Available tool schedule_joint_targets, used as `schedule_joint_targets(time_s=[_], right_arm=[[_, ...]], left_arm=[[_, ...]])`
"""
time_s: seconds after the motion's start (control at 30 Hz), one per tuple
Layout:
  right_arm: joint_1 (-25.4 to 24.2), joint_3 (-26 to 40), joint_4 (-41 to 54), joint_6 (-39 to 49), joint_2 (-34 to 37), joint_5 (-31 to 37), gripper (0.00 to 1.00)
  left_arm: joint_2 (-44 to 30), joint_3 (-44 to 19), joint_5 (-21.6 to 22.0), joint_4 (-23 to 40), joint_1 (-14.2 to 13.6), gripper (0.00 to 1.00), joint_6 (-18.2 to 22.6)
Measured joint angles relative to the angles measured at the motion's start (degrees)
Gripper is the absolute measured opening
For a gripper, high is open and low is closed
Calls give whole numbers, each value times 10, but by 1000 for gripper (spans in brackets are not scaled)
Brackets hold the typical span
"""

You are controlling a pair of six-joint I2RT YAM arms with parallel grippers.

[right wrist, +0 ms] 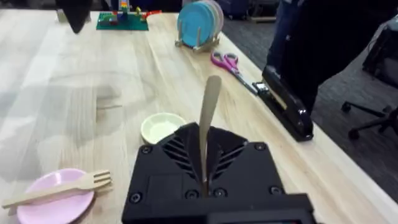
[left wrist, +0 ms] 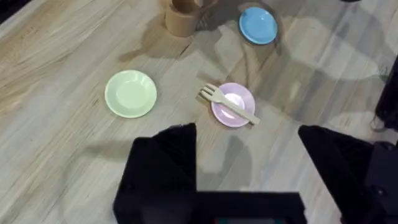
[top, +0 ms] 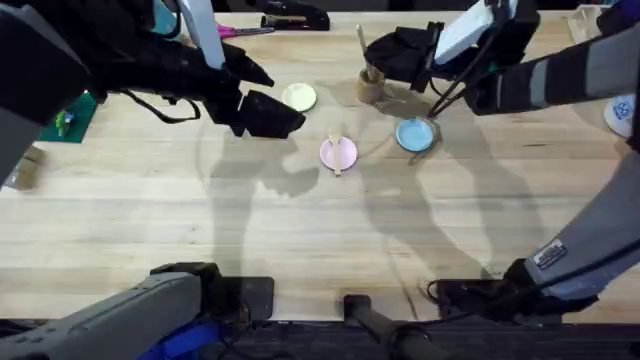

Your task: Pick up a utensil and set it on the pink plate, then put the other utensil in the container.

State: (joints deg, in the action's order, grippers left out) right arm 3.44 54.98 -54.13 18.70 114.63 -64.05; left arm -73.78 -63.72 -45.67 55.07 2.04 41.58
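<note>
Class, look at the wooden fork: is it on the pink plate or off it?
On it. The fork lies flat across the pink plate, tines and handle end overhanging the rim.

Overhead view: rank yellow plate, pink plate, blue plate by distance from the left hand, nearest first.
From the left hand:
1. Yellow plate, just beside the fingertips, toward the table's far edge.
2. Pink plate, at the middle of the table, with the fork on it.
3. Blue plate, farthest, near the right arm.

pale wooden fork (left wrist: 228, 104): lies flat across small round pink plate (left wrist: 235, 115). pale wooden spoon (right wrist: 208, 127): upright. tan wooden cylindrical cup (left wrist: 181, 20): standing near the blue plate.
</note>
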Motion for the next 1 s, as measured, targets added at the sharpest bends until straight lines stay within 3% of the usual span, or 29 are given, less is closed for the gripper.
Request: schedule_joint_targets(time_s=[0.43, 1.0], right_arm=[[3, 41, -1, 23, 43, 2, 35], [3, 44, 12, 45, 88, 2, 35]], left_arm=[[0, 0, 0, 0, 0, 995, 0], [0, 0, 0, 0, 0, 995, 0]])
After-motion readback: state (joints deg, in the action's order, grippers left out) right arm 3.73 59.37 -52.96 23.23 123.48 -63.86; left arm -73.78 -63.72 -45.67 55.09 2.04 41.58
